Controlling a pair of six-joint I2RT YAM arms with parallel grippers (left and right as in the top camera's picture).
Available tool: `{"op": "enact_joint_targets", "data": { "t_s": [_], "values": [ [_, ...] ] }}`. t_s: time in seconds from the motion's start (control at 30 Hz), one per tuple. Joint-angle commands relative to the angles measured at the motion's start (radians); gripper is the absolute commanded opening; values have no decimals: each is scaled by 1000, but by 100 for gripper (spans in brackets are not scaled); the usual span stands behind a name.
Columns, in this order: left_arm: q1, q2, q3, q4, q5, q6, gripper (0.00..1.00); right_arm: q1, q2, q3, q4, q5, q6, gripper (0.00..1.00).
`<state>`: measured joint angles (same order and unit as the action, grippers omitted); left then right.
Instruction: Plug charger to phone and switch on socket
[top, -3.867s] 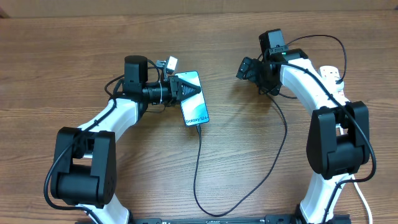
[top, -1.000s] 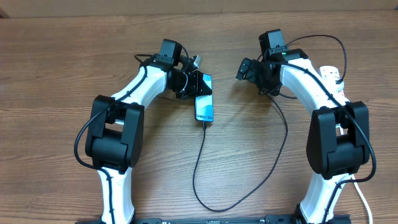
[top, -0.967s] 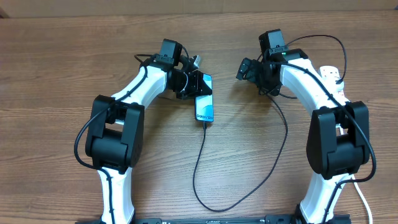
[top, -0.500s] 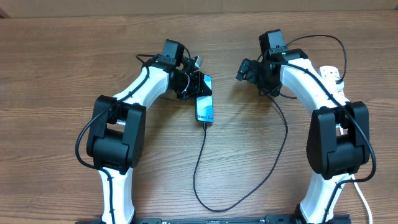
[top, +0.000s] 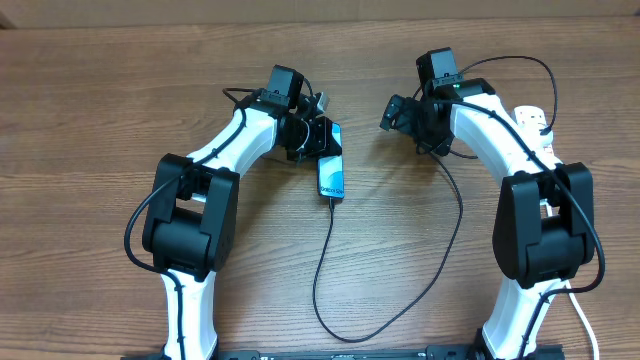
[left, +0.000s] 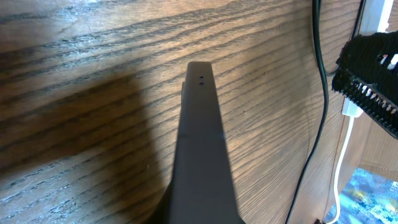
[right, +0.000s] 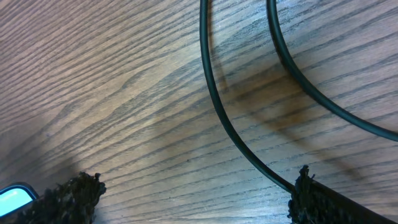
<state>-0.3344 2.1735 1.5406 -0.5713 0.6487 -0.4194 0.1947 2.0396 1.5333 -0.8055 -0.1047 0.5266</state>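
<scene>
Wood-grain table fills all your views. Your left end effector is closed on the upper end of the phone, near the table's middle. From overhead the lit blue screen looks narrow, as if tipped toward its edge, and your left wrist camera sees the phone edge-on as a thin grey bar running away from the lens. The charger meets the phone's lower end, drops toward you in a long loop, then climbs on the right and passes under your right arm. Your right end effector hangs near the phone on its right, open and holding nothing. Its two black fingers sit in the bottom corners of the right wrist view, well apart, with cable lying on the wood between them. The socket lies at the far right, mostly hidden behind that arm; you cannot read its switches.
</scene>
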Motion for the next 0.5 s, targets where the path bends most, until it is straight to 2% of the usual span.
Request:
{"op": "enact_joint_targets", "data": {
  "t_s": [0.0, 0.47],
  "values": [
    [-11, -2, 24, 2, 4, -15, 4, -5, -10, 9, -2, -1, -4, 100],
    [-16, 31, 13, 26, 19, -60, 4, -5, -10, 9, -5, -1, -4, 100]
  ]
}}
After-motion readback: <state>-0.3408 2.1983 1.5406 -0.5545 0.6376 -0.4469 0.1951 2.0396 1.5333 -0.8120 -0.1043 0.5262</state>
